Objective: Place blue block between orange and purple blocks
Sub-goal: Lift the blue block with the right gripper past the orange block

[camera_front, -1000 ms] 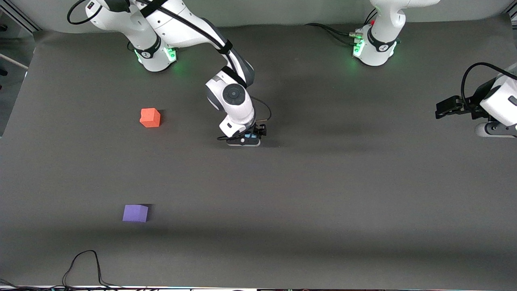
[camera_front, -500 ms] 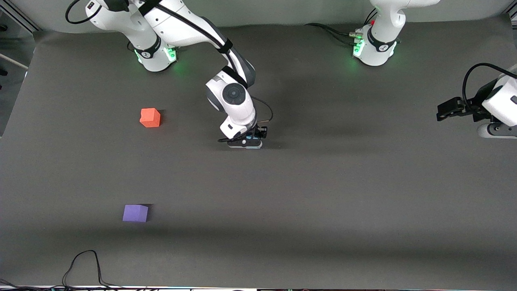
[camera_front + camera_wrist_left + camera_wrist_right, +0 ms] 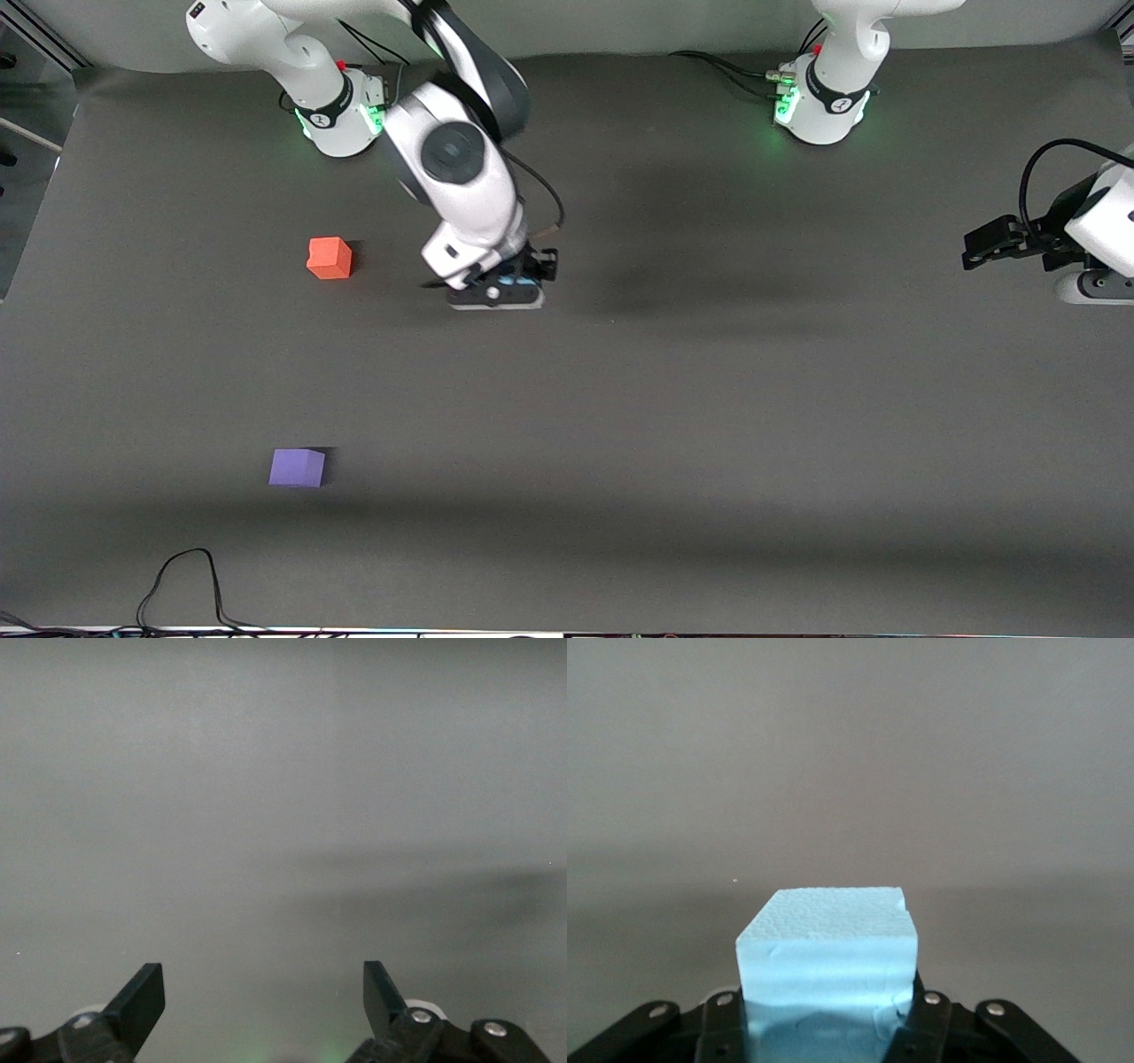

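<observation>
The right gripper is clamped on the blue block, its two fingers pressed against opposite faces of the cube, and it holds the block in the air over the middle of the table, toward the edge where the robot bases stand. The orange block rests on the table beside the right gripper, toward the right arm's end. The purple block lies nearer the front camera than the orange one, well apart from it. The left gripper waits over the left arm's end of the table, fingers spread wide with nothing between them.
</observation>
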Robot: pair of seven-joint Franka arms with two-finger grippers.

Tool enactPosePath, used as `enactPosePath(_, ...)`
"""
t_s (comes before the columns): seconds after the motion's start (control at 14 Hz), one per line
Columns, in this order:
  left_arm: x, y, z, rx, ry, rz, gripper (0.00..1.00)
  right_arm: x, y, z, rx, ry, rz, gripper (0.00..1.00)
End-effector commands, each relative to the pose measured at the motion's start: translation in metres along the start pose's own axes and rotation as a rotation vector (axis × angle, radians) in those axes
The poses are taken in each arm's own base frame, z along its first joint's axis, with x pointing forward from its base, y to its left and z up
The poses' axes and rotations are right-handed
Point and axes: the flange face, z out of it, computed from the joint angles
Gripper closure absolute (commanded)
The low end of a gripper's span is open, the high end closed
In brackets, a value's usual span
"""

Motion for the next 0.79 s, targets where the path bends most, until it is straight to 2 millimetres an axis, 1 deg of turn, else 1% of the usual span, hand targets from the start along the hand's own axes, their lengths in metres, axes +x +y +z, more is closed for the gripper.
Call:
enactPosePath(0.0, -0.001, -0.001, -0.002, 0.014, 0.000, 0.016, 0.00, 0.027, 0.031, -0.078, 0.011, -0.002, -0.035, 0.56)
enactPosePath(0.14, -0.002, 0.000, -0.004, 0.012, 0.006, 0.019, 0.00, 0.038, 0.051, -0.126, 0.001, 0.002, -0.050, 0.55)
enactPosePath(0.21, -0.001, 0.000, -0.005, 0.013, 0.013, 0.019, 0.00, 0.045, 0.064, -0.142, -0.002, 0.007, -0.042, 0.55)
enactPosePath(0.29, -0.001, 0.000, -0.006, 0.013, 0.014, 0.019, 0.00, 0.054, 0.083, -0.155, -0.001, 0.009, -0.018, 0.54)
enactPosePath(0.36, -0.001, 0.002, -0.006, 0.014, 0.016, 0.023, 0.00, 0.053, 0.098, -0.171, 0.004, 0.010, -0.021, 0.53)
enactPosePath(0.43, -0.001, 0.001, -0.004, 0.014, 0.013, 0.022, 0.00, 0.053, 0.111, -0.178, 0.006, 0.010, -0.033, 0.52)
enactPosePath(0.5, -0.001, 0.001, -0.004, 0.014, 0.013, 0.019, 0.00, 0.062, 0.137, -0.183, 0.005, -0.004, -0.015, 0.52)
enactPosePath(0.57, 0.001, 0.001, -0.003, 0.016, 0.017, 0.020, 0.00, 0.063, 0.151, -0.188, 0.006, -0.017, -0.031, 0.52)
enactPosePath(0.64, 0.002, 0.002, -0.003, 0.016, 0.025, 0.019, 0.00, 0.067, 0.177, -0.192, 0.012, -0.027, -0.027, 0.52)
enactPosePath(0.71, 0.002, 0.002, -0.003, 0.019, 0.023, 0.017, 0.00, 0.065, 0.200, -0.197, 0.019, -0.029, -0.024, 0.52)
